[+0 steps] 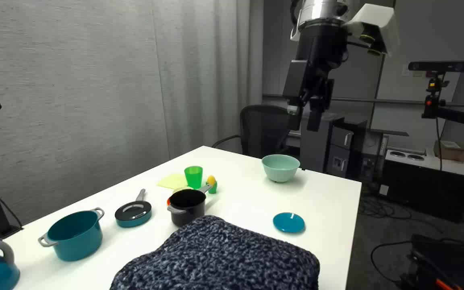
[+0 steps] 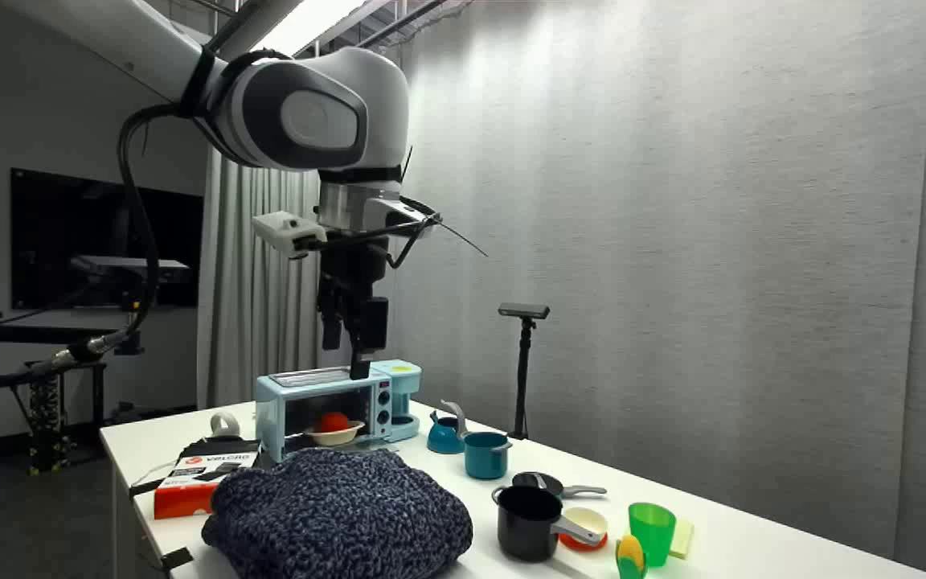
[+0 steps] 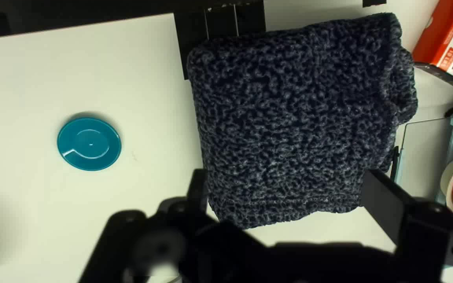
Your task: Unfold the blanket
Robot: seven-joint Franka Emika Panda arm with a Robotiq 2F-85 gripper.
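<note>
The blanket [image 1: 216, 257] is dark navy, flecked grey-blue and chunky. It lies folded in a thick pad on the white table. It also shows in an exterior view [image 2: 342, 515], where it looks rounded and bulky. In the wrist view the blanket [image 3: 297, 118] is roughly rectangular, with a rolled or layered fold at its right side and a slightly uneven lower edge. My gripper [image 3: 283, 175] is open and empty, its fingers wide apart with the blanket's lower part seen between them. In both exterior views the gripper [image 1: 305, 119] [image 2: 346, 354] hangs well above the table, apart from the blanket.
A black pot [image 1: 187, 213] stands close to the blanket. A blue saucer [image 3: 89, 144] lies beside it. A red-and-white box [image 2: 206, 478] and a light-blue toaster oven [image 2: 314, 402] border its other side. A green bowl [image 1: 280, 168] and teal pot [image 1: 75, 237] stand farther off.
</note>
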